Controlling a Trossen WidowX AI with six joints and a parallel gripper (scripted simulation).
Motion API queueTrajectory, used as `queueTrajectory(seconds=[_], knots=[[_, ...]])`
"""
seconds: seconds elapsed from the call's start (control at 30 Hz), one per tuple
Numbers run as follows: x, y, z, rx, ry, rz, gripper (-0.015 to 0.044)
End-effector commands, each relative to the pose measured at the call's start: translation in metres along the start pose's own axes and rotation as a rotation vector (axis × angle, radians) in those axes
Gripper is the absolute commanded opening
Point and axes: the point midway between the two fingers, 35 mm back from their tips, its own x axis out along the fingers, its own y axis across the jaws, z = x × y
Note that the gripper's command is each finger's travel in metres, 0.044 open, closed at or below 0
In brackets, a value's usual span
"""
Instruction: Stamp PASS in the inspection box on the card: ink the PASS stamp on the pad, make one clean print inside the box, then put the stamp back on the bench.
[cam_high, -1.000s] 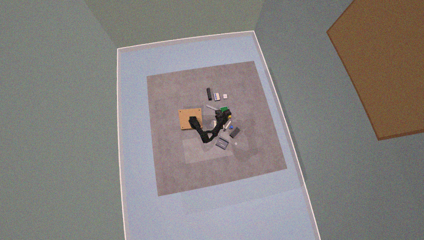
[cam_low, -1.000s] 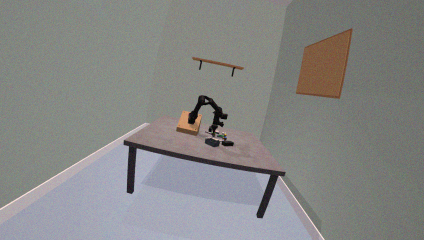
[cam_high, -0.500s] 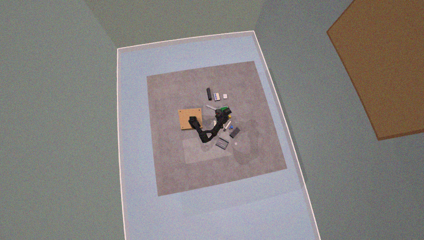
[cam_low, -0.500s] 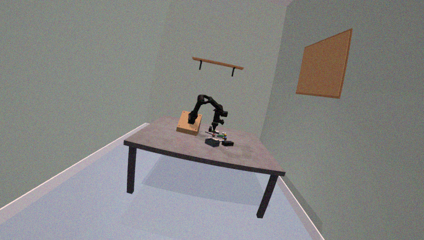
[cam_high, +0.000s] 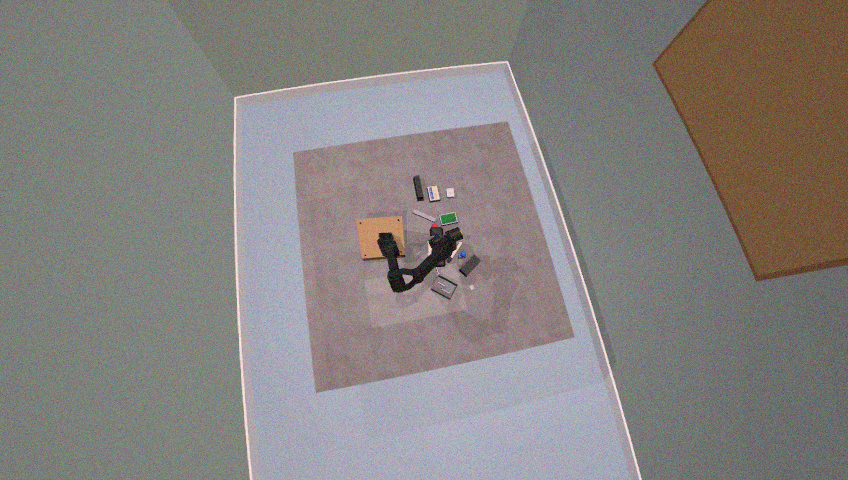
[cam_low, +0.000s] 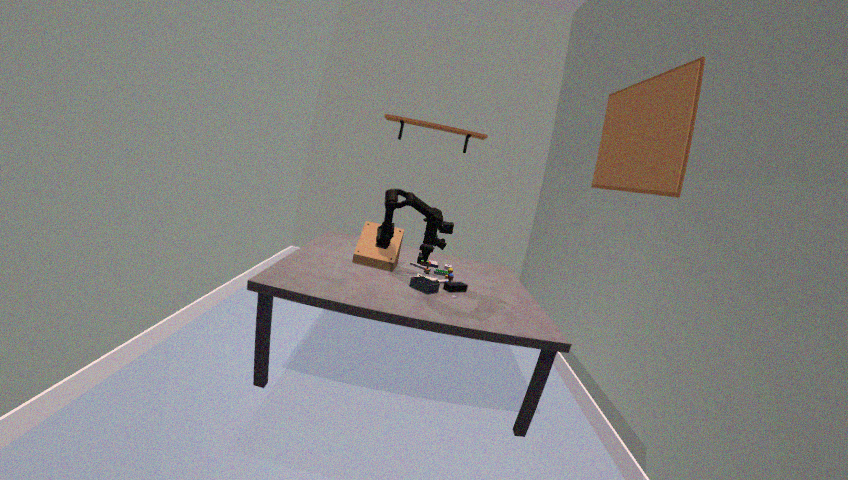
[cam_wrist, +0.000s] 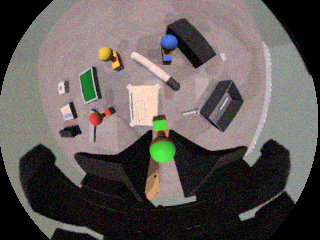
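My gripper (cam_low: 422, 260) (cam_wrist: 160, 132) is shut on the green-knobbed stamp (cam_wrist: 162, 151), whose green-marked block lies between the fingertips and the card in the wrist view. The cream card (cam_wrist: 145, 102) lies on the bench just ahead of the fingers. Its faint lines show, but the inspection box and any print are too blurred to read. A green pad (cam_high: 448, 218) (cam_wrist: 89, 85) in a pale frame lies beyond the red-knobbed stamp (cam_wrist: 95, 118). The arm hides the stamp and much of the card in the top view. The stamp's exact height is unclear.
Yellow (cam_wrist: 105, 53) and blue (cam_wrist: 169, 42) knobbed stamps stand around the card. A pale rod (cam_wrist: 150, 66) with a dark end lies between them. A black block (cam_high: 469, 265) (cam_wrist: 192, 42) and an open dark tray (cam_high: 443, 286) (cam_wrist: 222, 105) are nearby. Small boxes lie past the pad.
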Motion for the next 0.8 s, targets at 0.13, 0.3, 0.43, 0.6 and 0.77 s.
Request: queueTrajectory(seconds=[0.13, 0.3, 0.43, 0.6, 0.77], knots=[[0.0, -0.031, -0.013, -0.007, 0.002, -0.009, 0.0], [-0.001, -0.048, -0.023, -0.006, 0.003, -0.014, 0.0], [0.0, -0.051, -0.025, -0.006, 0.003, -0.015, 0.0], [0.007, -0.05, -0.024, -0.006, 0.003, -0.013, 0.0], [0.015, -0.05, -0.023, -0.005, 0.003, -0.011, 0.0]])
